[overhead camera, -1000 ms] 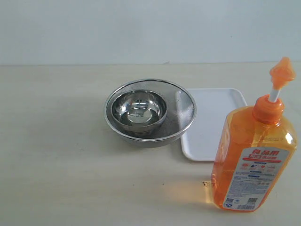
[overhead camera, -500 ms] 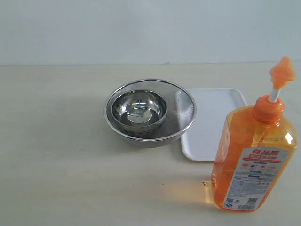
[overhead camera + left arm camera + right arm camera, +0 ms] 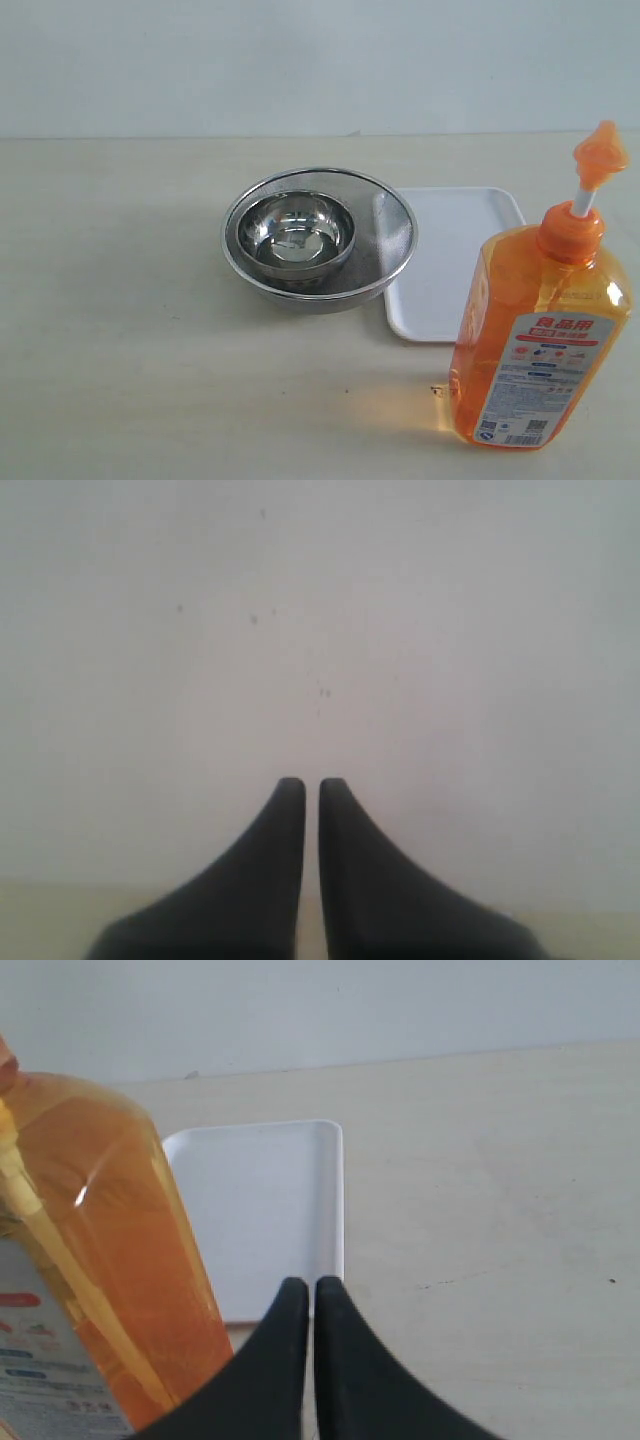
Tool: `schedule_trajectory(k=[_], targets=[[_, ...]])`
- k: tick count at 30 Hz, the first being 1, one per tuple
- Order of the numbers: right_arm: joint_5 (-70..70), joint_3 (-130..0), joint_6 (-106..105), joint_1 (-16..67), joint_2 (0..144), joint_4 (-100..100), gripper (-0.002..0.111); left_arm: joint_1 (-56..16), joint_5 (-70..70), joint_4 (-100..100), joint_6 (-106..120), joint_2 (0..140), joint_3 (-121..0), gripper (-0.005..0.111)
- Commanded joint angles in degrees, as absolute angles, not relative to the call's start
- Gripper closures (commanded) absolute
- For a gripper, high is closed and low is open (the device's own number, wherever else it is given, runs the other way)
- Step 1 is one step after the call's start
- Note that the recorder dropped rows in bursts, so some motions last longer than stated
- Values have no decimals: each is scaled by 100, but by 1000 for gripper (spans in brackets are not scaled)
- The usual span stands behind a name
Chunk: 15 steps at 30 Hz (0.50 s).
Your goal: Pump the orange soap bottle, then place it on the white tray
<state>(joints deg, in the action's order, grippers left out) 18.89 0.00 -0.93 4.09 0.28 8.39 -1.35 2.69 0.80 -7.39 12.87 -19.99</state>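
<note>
Your orange soap bottle (image 3: 540, 330) is standing upright on the table (image 3: 120, 350) at the near right of the exterior view, pump head up on its white stem. It's not on the white tray (image 3: 455, 250), which lies flat just behind it. Left of the tray there's a steel mesh strainer (image 3: 398, 240) whose rim overlaps the tray's left edge, and a shiny steel bowl (image 3: 295, 232) sits inside it. On to your tools: the right gripper (image 3: 303, 1285) has its two dark fingers pinched together with only a hairline slit between them and nothing caught in there. It sits low, right beside the bottle and pointing toward the tray. One finger overlaps the bottle's side in the right wrist view, but I can't tell if it actually touches. The left gripper (image 3: 303, 785) is the same story, fingers closed up to a thin gap and empty. It's aimed at the plain pale wall (image 3: 320, 630) with just a sliver of table showing. Compared with a second ago and half a second ago, the exterior view is identical: bottle, tray, strainer and bowl haven't budged. Neither of your arms shows up in the exterior view at all, so their pose is only readable from the wrist cameras.
</note>
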Motion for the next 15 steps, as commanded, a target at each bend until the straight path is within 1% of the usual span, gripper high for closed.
schedule_trajectory(k=[1,4,10,13,15], targets=[[1844,0,-113,397,0,833,108,-120,1736,-417,-820,2258,-2667,102],[1844,0,-113,397,0,833,108,-120,1989,-629,-820,2811,-2801,102],[1844,0,-113,397,0,833,108,-120,1682,-1206,-702,3369,-2801,102],[1844,0,-113,397,0,833,108,-133,1586,-1968,429,3596,-2845,102],[1844,0,-113,397,0,833,108,-170,1598,-2883,1659,3728,-2913,102]])
